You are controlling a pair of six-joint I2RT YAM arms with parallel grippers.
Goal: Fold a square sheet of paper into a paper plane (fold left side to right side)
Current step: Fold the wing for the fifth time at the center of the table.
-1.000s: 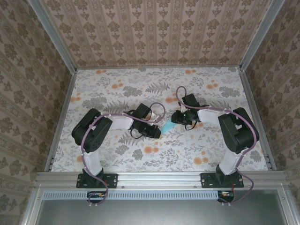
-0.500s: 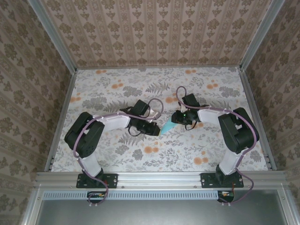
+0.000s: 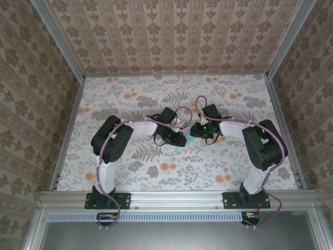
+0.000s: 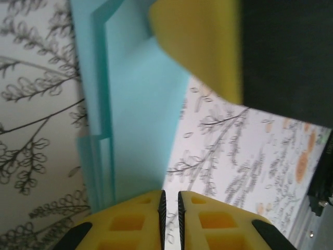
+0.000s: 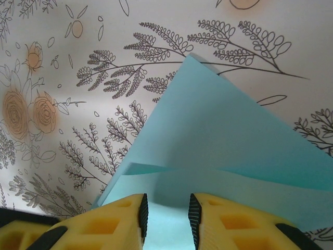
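Found the paper plane (image 3: 179, 150) near the middle of the table (image 3: 130, 94), about midway between the left and right edges and somewhat closer to the near edge than to the far one. From overhead, made out just a small sliver of light blue, mostly covered by the two wrists meeting above it. Lay flat on the flowered cloth, folded into layers.

Saw the left gripper (image 3: 182, 140) stretched in from the left side, its yellow fingers (image 4: 130, 221) set almost together, with a thin dark slit between the pads. Sat with those tips right at the near end of the blue paper (image 4: 140, 104); could not tell whether any layer was caught in the slit. Noted stepped, layered edges along one side of the paper there, plus a small folded tab partway down.

Saw the right gripper (image 3: 194, 131) stretched in from the right side, just beside the left one, nearly tip to tip. Stood with jaws apart, straddling a strip of the blue paper, which showed plainly in the gap between the ribbed pads (image 5: 195, 219). Through the right wrist camera, saw one pointed corner of the paper (image 5: 223, 140) aimed away from the fingers, and a crease running across beneath an upper flap. Through the left wrist camera, also caught one yellow finger of the right gripper lying over the far part of the paper.
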